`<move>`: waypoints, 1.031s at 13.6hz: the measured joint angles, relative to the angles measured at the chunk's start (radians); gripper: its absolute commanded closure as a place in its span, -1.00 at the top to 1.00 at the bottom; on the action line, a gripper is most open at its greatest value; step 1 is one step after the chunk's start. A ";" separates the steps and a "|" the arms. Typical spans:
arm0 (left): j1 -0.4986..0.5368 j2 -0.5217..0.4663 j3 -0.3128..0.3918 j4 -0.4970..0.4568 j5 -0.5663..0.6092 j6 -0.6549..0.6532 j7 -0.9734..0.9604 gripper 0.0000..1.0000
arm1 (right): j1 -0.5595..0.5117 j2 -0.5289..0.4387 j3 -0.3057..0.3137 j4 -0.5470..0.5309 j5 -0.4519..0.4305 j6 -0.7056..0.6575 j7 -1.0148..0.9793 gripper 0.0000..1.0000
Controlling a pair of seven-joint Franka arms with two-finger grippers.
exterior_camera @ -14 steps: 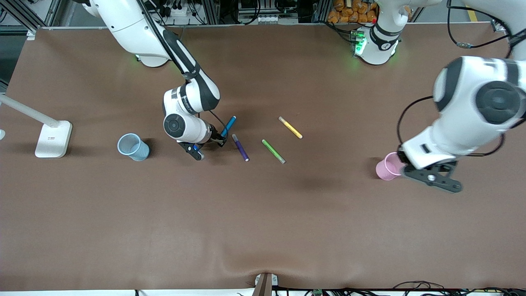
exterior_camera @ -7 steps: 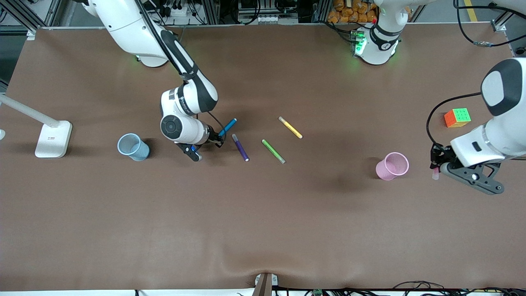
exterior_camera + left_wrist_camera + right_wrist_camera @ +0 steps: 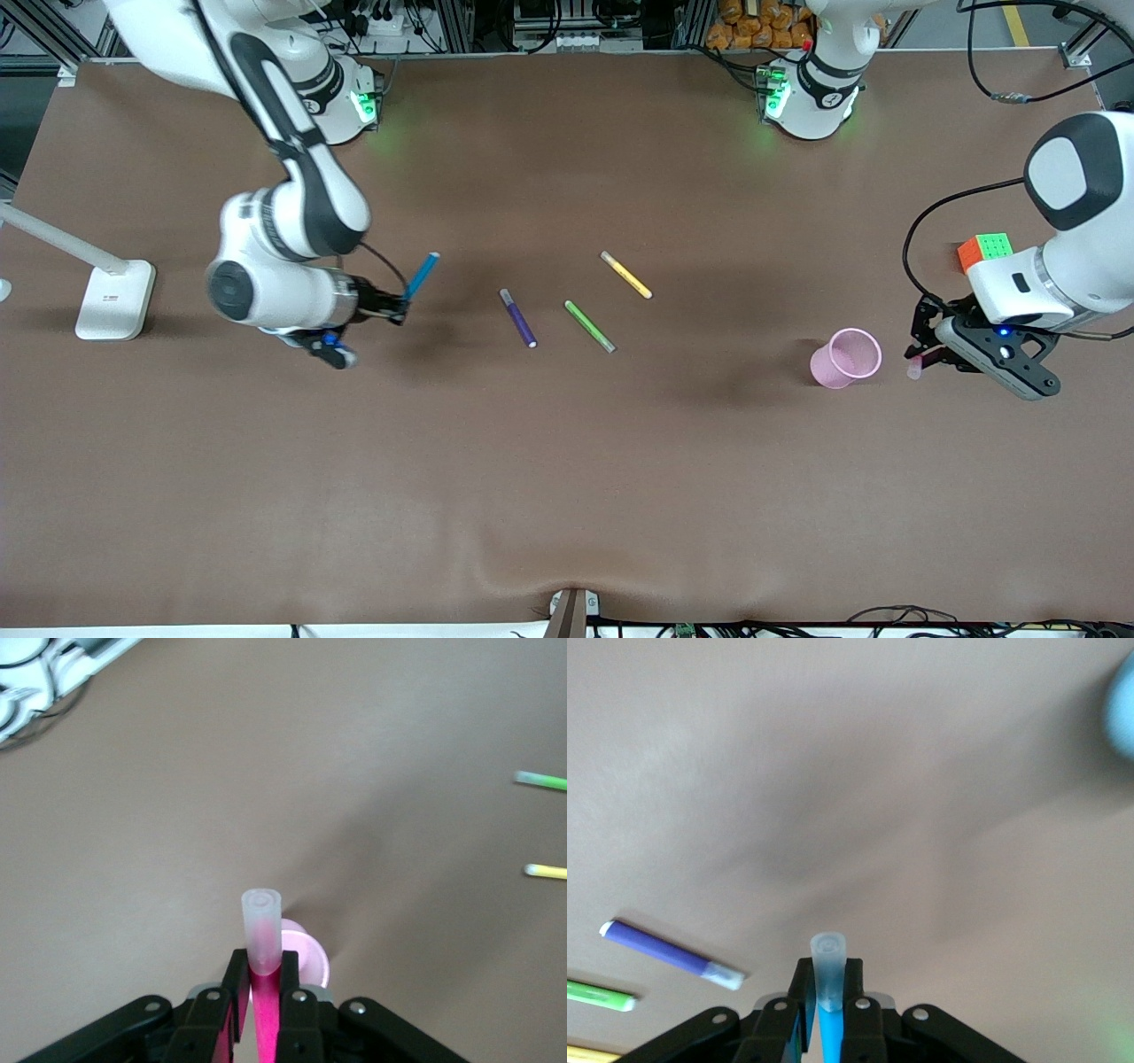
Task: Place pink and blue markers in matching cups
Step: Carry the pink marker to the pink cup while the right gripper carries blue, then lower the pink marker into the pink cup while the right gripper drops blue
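Note:
My right gripper is shut on the blue marker and holds it tilted above the table. In the right wrist view, the marker stands between my closed jaws, and a pale blue blur at the frame's edge is the blue cup. In the front view my right arm hides that cup. My left gripper is shut on the pink marker, beside the pink cup, which stands upright. The left wrist view shows the marker in my jaws with the cup just past it.
A dark purple pen, a green pen and a yellow pen lie mid-table. A colour cube sits near the left arm's end. A white lamp base stands at the right arm's end.
My right gripper has carried the blue marker away from the purple pen toward the right arm's end, and the arm now covers the blue cup. My left gripper with the pink marker edged toward the pink cup.

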 measured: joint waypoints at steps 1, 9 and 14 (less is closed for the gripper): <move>0.022 0.000 0.000 -0.022 -0.069 0.006 0.071 -1.00 | -0.016 -0.021 0.000 0.014 -0.038 -0.026 -0.021 -1.00; 0.082 0.008 0.000 -0.065 -0.318 -0.003 0.442 -1.00 | -0.069 -0.105 0.001 0.168 -0.366 -0.104 -0.296 -1.00; 0.114 0.047 0.000 -0.067 -0.434 -0.115 0.658 -1.00 | -0.084 -0.120 0.001 0.080 -0.444 0.059 -0.382 -1.00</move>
